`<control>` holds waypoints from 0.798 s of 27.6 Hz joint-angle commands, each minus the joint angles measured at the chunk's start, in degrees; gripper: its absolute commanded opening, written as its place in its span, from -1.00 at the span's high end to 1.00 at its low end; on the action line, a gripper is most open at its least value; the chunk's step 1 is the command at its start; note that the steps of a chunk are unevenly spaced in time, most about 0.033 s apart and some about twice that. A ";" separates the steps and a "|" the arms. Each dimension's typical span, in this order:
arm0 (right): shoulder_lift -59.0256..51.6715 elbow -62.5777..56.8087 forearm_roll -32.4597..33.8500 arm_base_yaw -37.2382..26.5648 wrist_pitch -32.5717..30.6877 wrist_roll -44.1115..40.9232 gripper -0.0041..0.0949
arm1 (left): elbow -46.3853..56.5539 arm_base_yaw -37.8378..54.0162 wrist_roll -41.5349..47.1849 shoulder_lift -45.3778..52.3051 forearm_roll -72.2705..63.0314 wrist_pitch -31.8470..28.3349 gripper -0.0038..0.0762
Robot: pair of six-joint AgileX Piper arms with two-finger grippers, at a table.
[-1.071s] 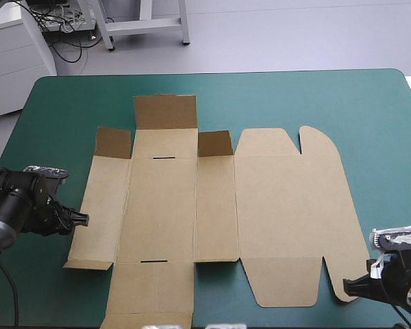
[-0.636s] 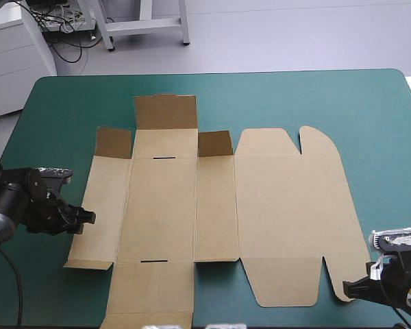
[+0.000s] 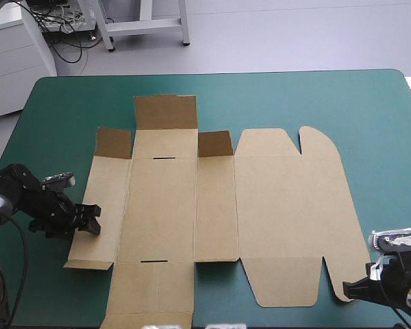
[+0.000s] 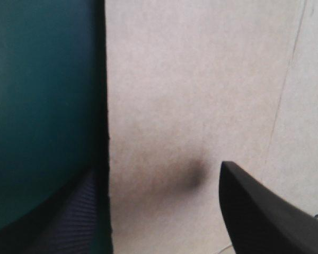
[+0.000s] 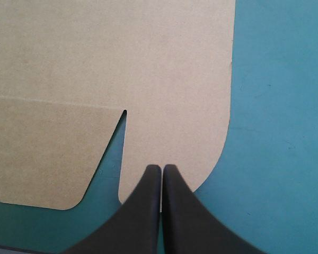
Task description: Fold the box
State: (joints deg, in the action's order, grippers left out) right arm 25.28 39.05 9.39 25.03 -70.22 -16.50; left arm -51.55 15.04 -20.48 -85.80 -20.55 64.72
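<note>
Across the teal-green surface (image 3: 370, 116) the brown box (image 3: 281, 205) lies flat: light, stiff board (apt to slide if nudged), best pinched at an edge. The left claw (image 3: 90, 218) stands spread astride its left edge; the right claw (image 3: 347, 288), pressed together, sits at its near right corner.

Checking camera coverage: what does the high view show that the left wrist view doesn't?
High only: nearly the whole box, spread out unfolded, and the right gripper, shut, at its near right corner. Left wrist only: close up, the left gripper open and straddling the box's left edge, one finger over board, one over the teal-green cover. Both: the box, the cover, the left gripper.
</note>
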 commanded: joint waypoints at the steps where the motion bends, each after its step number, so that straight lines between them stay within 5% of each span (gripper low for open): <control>1: 0.36 1.33 0.79 -0.14 2.17 0.34 0.93 | -1.57 0.14 -4.08 -1.14 -9.93 5.05 -0.25; 8: 0.36 1.33 0.79 -0.14 2.17 0.34 0.93 | -1.57 0.14 -12.66 -1.64 -26.28 10.09 -0.25; 22: 0.36 1.33 0.79 -0.14 4.91 0.02 0.93 | -1.57 -7.06 -12.39 -1.36 -28.99 10.09 -0.25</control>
State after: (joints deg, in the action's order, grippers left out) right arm 25.28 39.05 9.21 25.03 -68.18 -16.50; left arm -51.67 9.02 -32.97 -89.38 -46.15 68.22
